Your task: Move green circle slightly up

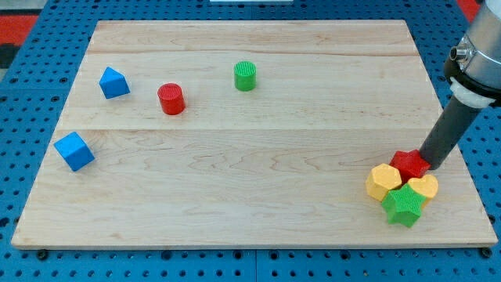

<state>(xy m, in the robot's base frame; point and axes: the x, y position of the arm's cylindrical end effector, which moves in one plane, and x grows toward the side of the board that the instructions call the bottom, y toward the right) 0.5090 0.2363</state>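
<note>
The green circle (245, 76) is a small upright cylinder in the upper middle of the wooden board (250, 211). My tip (432, 164) is far off at the view's lower right, touching the right side of a red star block (409, 164). The rod slants up to the right from there. A red circle (171, 99) stands left of and a little below the green circle.
A cluster sits at the lower right under the red star: a yellow hexagon (383, 182), a yellow heart (425, 187) and a green star (404, 206). Two blue blocks lie at the left (113, 82), (74, 151). The board's right edge is close to the tip.
</note>
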